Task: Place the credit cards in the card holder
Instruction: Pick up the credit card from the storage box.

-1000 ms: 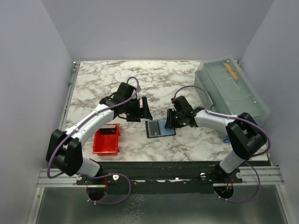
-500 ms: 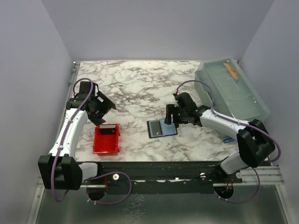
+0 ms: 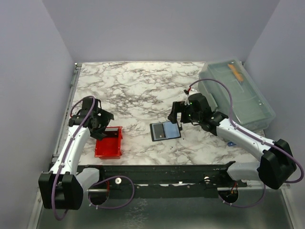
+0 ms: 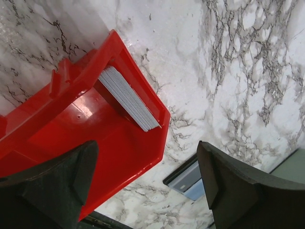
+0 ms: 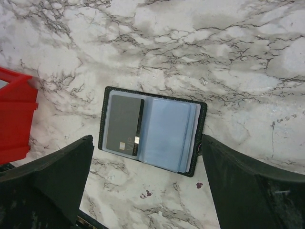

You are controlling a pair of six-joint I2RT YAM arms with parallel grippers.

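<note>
The left arm bends up along the left side of the desk (image 3: 143, 86). Its left claw (image 3: 97, 122) hangs over the far end of the red tray (image 3: 108, 144). The claw's two fingers are spread wide and hold nothing. The right arm stretches from the near right corner in toward the middle. Its right claw (image 3: 179, 113) hangs over the right part of the card holder (image 3: 165, 130), apart from it. Its fingers are spread wide too, with nothing between them.

The red tray sits close to the near left edge of the desk. The card holder lies near the middle, a bit toward the near edge, well apart from the tray. A big see-through box (image 3: 236, 93) fills the far right side. The far half of the desk is bare marble, and there is bare marble between the tray and the card holder.

The card holder is black and lies open and flat, with clear pockets inside. A dark card (image 5: 125, 125) with a black strip sits in its left pocket. The right pockets look light blue. A stack of credit cards (image 4: 128, 98) stands on edge in the tray, against one wall.
</note>
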